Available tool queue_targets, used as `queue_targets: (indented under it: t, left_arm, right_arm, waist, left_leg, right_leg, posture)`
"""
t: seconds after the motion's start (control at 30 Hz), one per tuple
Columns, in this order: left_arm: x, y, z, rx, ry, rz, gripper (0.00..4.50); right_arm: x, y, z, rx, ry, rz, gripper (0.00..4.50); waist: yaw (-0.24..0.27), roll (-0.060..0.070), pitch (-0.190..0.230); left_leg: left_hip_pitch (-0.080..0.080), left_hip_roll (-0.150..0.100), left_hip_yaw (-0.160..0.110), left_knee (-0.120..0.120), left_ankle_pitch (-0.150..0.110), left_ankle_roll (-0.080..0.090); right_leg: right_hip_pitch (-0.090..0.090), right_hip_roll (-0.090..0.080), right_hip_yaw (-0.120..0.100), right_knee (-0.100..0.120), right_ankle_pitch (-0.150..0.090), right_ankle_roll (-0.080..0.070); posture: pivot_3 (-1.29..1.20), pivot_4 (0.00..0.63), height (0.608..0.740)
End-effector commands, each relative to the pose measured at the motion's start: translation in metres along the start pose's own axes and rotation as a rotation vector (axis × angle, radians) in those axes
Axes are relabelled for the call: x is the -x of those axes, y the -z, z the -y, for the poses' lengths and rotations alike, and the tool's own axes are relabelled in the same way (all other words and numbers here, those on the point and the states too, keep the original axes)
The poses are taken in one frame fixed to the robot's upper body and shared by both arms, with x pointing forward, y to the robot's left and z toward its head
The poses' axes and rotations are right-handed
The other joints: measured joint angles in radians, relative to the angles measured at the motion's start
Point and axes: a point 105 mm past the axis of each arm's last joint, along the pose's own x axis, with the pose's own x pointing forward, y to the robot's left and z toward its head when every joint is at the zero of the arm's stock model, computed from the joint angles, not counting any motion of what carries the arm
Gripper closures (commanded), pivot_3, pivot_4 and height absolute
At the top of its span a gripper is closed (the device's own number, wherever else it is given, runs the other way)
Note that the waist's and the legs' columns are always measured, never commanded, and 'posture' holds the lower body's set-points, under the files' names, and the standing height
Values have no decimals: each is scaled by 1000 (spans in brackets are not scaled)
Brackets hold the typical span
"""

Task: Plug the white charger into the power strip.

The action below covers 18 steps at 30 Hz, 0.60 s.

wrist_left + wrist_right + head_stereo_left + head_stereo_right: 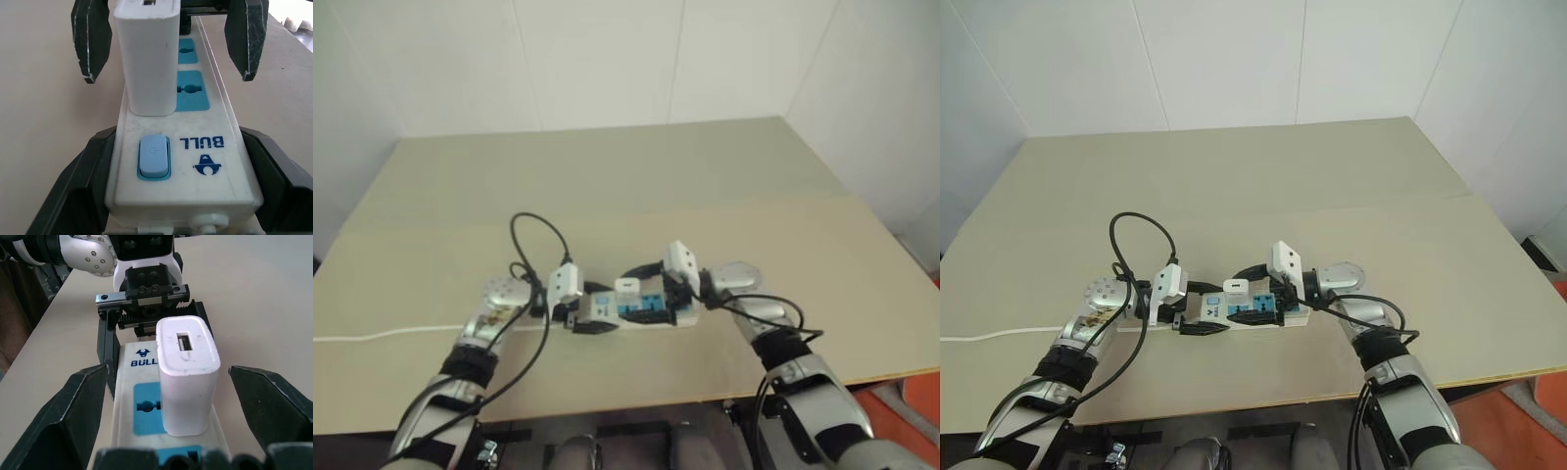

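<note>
White charger (188,382) upright in power strip (195,161), left tool (176,186) opening around strip's switch end, right tool (188,411) released, fingers straddling charger

I counted one power strip (195,161) between my grippers, one white charger (146,54) on it, two free blue sockets (191,90) beyond the charger, one blue switch (153,156), one table (607,176).

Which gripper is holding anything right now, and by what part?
Neither: the left gripper is opening around the power strip at its switch end. The right gripper stands open around the plugged-in white charger.
</note>
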Motion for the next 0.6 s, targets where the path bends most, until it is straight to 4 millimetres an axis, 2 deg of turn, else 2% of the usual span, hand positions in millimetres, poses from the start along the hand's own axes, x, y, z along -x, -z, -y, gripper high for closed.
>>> queue_targets:
  t: [0.03, 0.07, 0.37, 0.47, 0.6]
  left_arm:
    - [2, 10, 4, 44, 5, -37, 238]
    - [3, 7, 3, 46, 7, -26, 18]
    - [25, -23, -3, -21, 1, 14, 18]
    - [35, -36, -2, -51, 19, 22, 18]
    - [52, -52, 3, -69, 40, 21, 18]
  right_arm:
    - [7, 13, -1, -54, 15, -37, 0]
    - [9, 12, 0, -48, 20, -36, 0]
    - [20, 2, 9, 2, 72, -24, 0]
    - [39, -8, 12, 33, 107, -23, 0]
    - [78, -23, 8, 84, 148, -45, 0]
  waist:
    - [0, 0, 0]
    - [1, 0, 0]
    - [5, 0, 1]
    - [9, 0, 2]
    - [10, 1, 4]
  left_leg:
    - [0, 0, 0, 0, 0, 0]
    - [0, 0, 0, 0, 0, 0]
    - [-1, 0, 0, 0, 0, 0]
    - [-2, 0, 0, 0, 0, 0]
    - [-9, 0, 0, 0, 0, -1]
  right_leg:
    - [0, 0, 0, 0, 0, 0]
    - [0, 0, 0, 0, 0, 0]
    - [-1, 0, 0, 0, 0, 0]
    - [-2, 0, 0, -1, 0, 0]
    - [-7, 0, 0, -1, 0, 0]
  posture:
    - [0, 150, 740]
    - [0, 150, 740]
    - [0, 150, 740]
    - [0, 150, 740]
    - [0, 150, 740]
